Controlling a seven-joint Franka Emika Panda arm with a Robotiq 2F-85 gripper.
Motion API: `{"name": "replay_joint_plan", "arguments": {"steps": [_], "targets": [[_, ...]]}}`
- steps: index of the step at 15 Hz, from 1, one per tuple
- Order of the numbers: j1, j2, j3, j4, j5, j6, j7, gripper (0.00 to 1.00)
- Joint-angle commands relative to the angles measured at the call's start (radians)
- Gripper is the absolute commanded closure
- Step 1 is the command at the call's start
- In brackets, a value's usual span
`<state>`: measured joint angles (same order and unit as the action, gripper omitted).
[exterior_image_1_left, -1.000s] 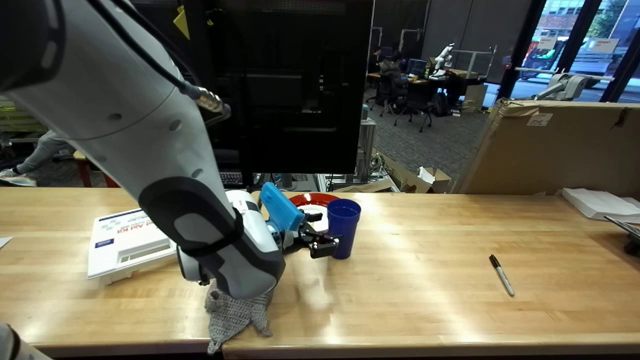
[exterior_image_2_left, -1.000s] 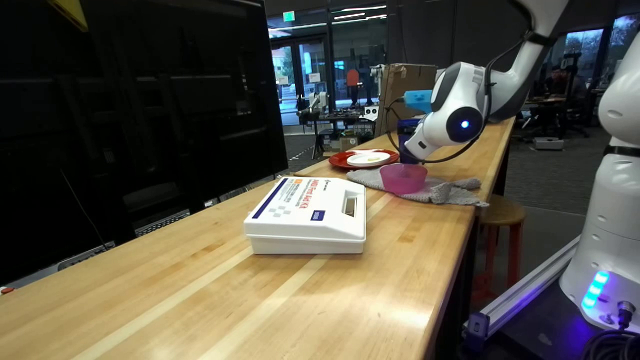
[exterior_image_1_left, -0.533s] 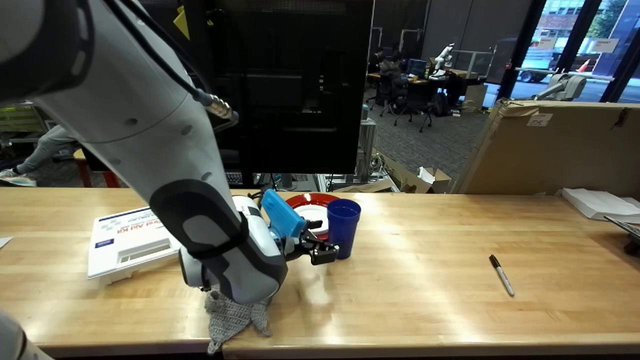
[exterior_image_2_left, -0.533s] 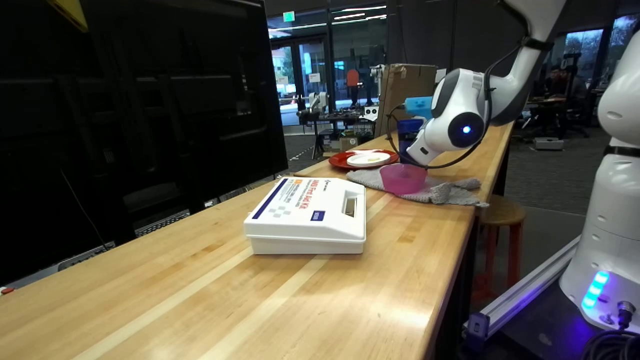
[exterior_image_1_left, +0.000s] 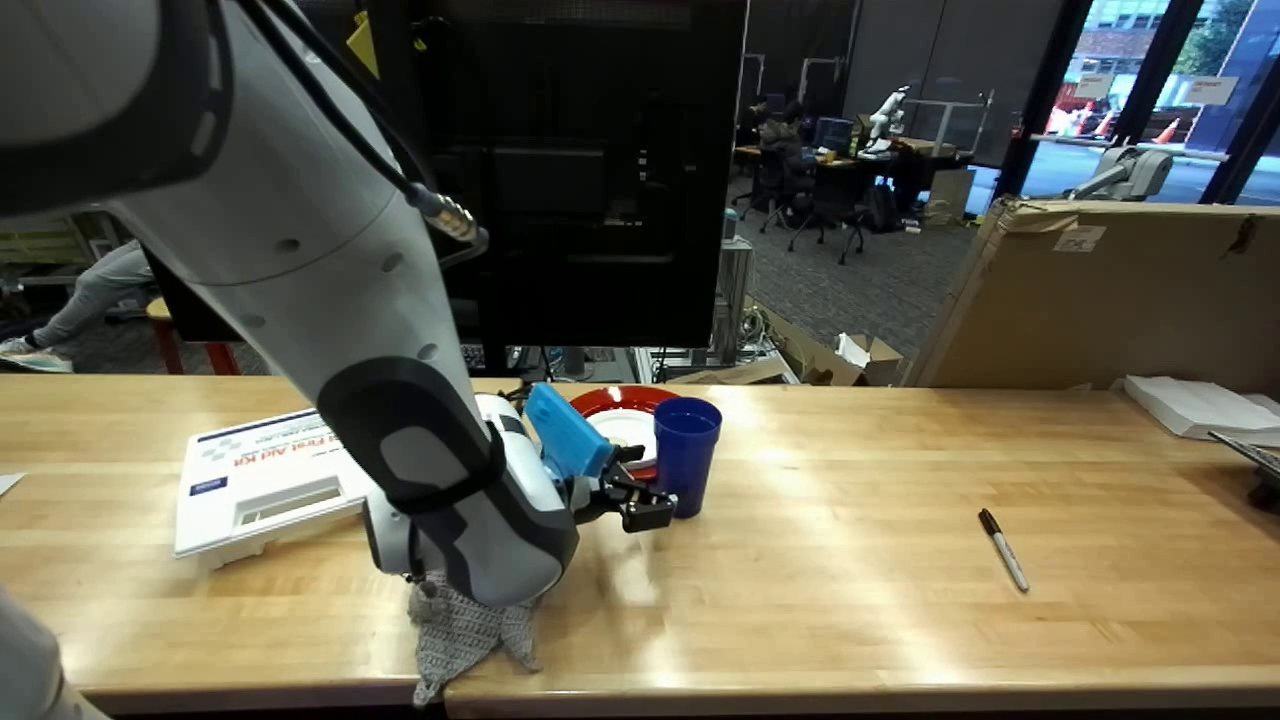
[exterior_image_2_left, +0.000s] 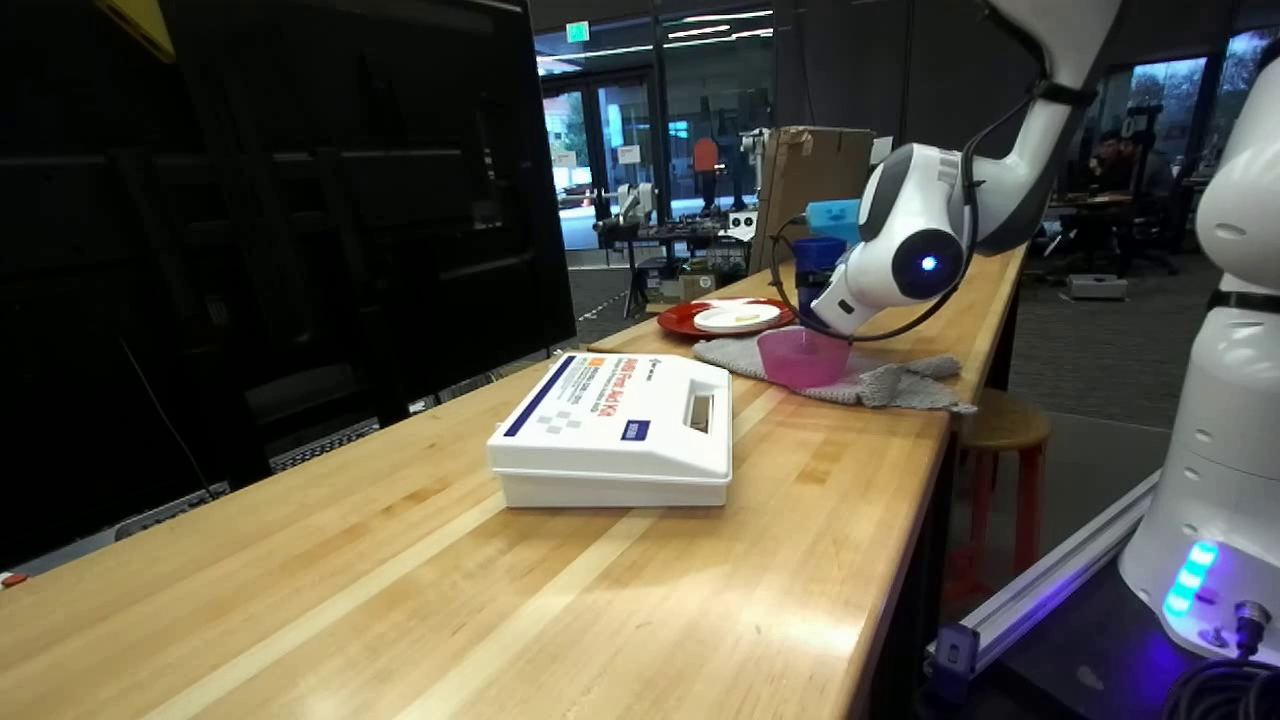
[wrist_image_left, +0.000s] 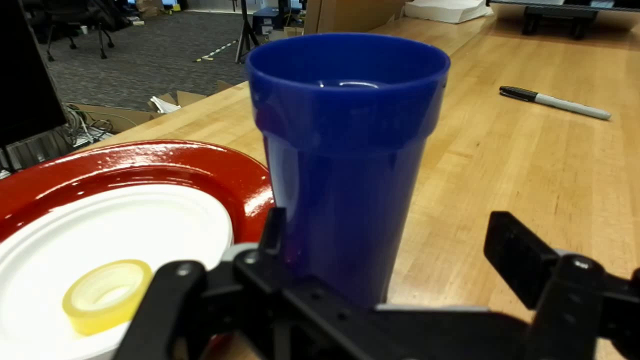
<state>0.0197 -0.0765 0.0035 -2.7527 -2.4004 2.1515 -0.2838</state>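
The blue plastic tumbler (wrist_image_left: 345, 175) stands upright on the surface (wrist_image_left: 560, 175), at the mouth of the tool (wrist_image_left: 390, 227). The tool is spread wide and holds nothing; contact cannot be confirmed. Progress, as judged: tool positioned at the tumbler — no grip made, no lift. Left of the tumbler: a red plate (wrist_image_left: 200, 155) carrying a white plate (wrist_image_left: 165, 225), with a roll of yellow tape (wrist_image_left: 102, 320) on top. Right, well apart: a black-capped marker (wrist_image_left: 555, 102).

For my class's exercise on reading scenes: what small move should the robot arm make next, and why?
Probably shift the open jaws slightly toward the round, glossy red plate before closing: in the wrist view, the tall blue plastic cup appears nearer the plate-side jaw than the opposite one. Contact can't be judged.
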Motion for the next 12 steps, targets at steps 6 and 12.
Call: {"name": "replay_joint_plan", "arguments": {"steps": [6, 12], "targets": [[-0.004, 0.043, 0.002, 0.039, -0.042, 0.004, 0.025, 0.0], [-0.005, 0.059, 0.001, 0.058, -0.073, 0.003, 0.039, 0.0]]}}
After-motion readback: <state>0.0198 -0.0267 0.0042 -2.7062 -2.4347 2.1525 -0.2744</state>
